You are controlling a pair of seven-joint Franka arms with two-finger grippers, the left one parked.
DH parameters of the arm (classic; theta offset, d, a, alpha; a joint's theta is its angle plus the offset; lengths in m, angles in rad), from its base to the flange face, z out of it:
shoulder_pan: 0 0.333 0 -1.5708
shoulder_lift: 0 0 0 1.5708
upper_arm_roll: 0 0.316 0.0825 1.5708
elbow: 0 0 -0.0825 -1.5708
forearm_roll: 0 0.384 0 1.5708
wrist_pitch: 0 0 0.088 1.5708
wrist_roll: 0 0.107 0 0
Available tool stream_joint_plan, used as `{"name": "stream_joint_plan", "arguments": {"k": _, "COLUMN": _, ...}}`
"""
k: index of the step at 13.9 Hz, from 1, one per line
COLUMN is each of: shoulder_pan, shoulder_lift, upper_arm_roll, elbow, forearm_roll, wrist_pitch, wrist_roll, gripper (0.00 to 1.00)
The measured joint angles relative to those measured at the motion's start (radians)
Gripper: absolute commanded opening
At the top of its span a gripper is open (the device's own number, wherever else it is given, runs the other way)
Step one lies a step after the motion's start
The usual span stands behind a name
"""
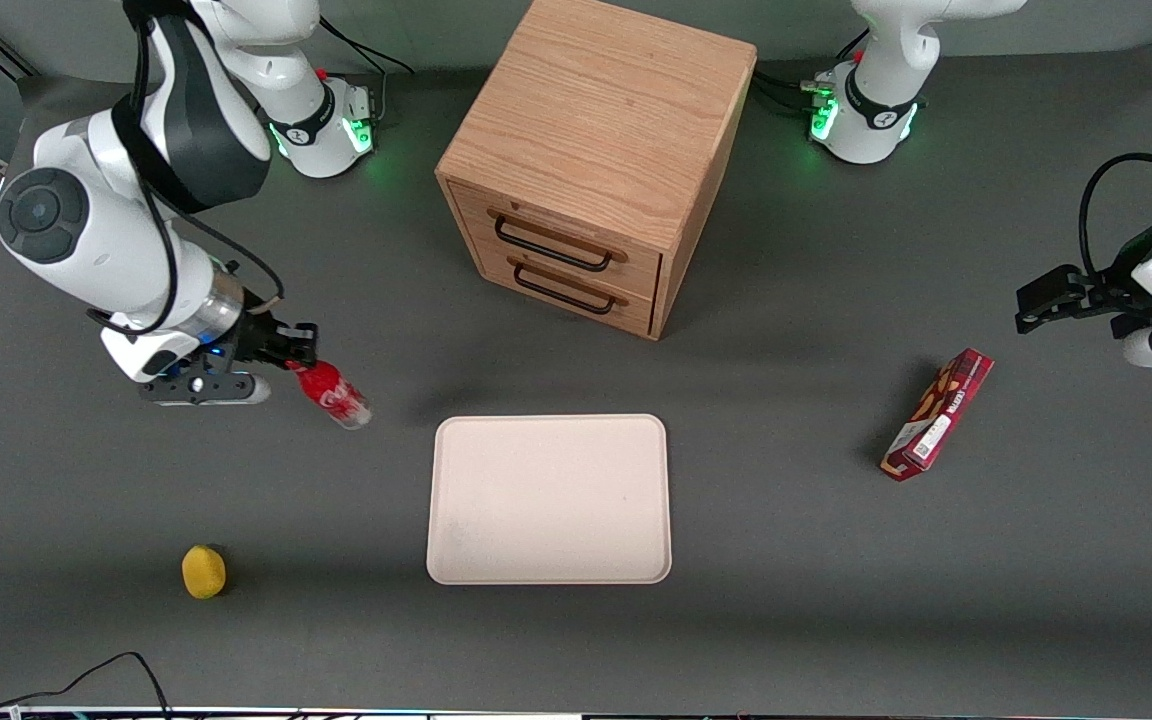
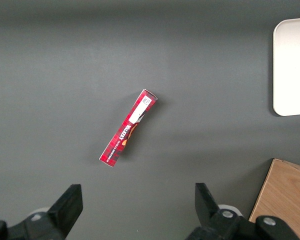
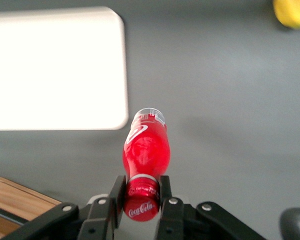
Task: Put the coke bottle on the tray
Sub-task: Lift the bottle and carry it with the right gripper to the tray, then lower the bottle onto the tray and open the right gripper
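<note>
The small red coke bottle with the red cap and white curly writing [image 1: 333, 393] is up in the air, off the dark grey worktop [image 1: 786, 560]. It hangs tilted, cap end high and clear bottom end low, pointing toward the tray. The black claw [image 1: 298, 352] of the working arm is squeezed tight on the bottle right at the cap. In the right wrist view you can see one finger [image 3: 117, 195] on each side of the cap, pressing it. Holding the thin cap end makes sense, because the fat red body would be harder to pinch.

The flat, pale cream tray with round corners [image 1: 456, 560] lies on the worktop near the bottle, a bit closer to the front camera and toward the parked arm's end. Nothing is on it yet, so the bottle looks like it is on its way there. The job seems about half done.

A round yellow lemon-like thing [image 1: 204, 571] sits nearer the front camera. A wooden box with two drawers [image 1: 596, 160] stands farther from it than the tray. A long red snack box [image 1: 938, 414] lies toward the parked arm's end.
</note>
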Motion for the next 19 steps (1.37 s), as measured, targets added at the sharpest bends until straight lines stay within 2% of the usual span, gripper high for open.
{"name": "stream_joint_plan", "arguments": {"k": 2, "shoulder_pan": 0.057, "shoulder_lift": 0.136, "upper_arm_roll": 0.0, "elbow": 0.14, "forearm_roll": -0.011, "wrist_pitch": -0.003, "wrist_roll": 0.039, "gripper": 0.0}}
{"name": "stream_joint_plan", "arguments": {"k": 4, "shoulder_pan": 0.109, "shoulder_lift": 0.297, "upper_arm_roll": -0.01, "elbow": 0.274, "forearm_roll": -0.061, "wrist_pitch": 0.003, "wrist_roll": 0.071, "gripper": 0.0}}
{"name": "stream_joint_plan", "arguments": {"k": 6, "shoulder_pan": 0.148, "shoulder_lift": 0.441, "upper_arm_roll": -0.025, "elbow": 0.408, "forearm_roll": -0.082, "wrist_pitch": 0.018, "wrist_roll": 0.084, "gripper": 0.0}}
{"name": "stream_joint_plan", "arguments": {"k": 8, "shoulder_pan": 0.212, "shoulder_lift": 0.527, "upper_arm_roll": -0.083, "elbow": 0.504, "forearm_roll": -0.084, "wrist_pitch": 0.039, "wrist_roll": 0.103, "gripper": 0.0}}
{"name": "stream_joint_plan", "arguments": {"k": 10, "shoulder_pan": 0.316, "shoulder_lift": 0.555, "upper_arm_roll": -0.203, "elbow": 0.546, "forearm_roll": -0.085, "wrist_pitch": 0.077, "wrist_roll": 0.115, "gripper": 0.0}}
{"name": "stream_joint_plan", "arguments": {"k": 12, "shoulder_pan": 0.367, "shoulder_lift": 0.561, "upper_arm_roll": -0.264, "elbow": 0.555, "forearm_roll": -0.085, "wrist_pitch": 0.097, "wrist_roll": 0.12, "gripper": 0.0}}
{"name": "stream_joint_plan", "arguments": {"k": 19, "shoulder_pan": 0.364, "shoulder_lift": 0.575, "upper_arm_roll": -0.279, "elbow": 0.555, "forearm_roll": -0.066, "wrist_pitch": 0.099, "wrist_roll": 0.132, "gripper": 0.0}}
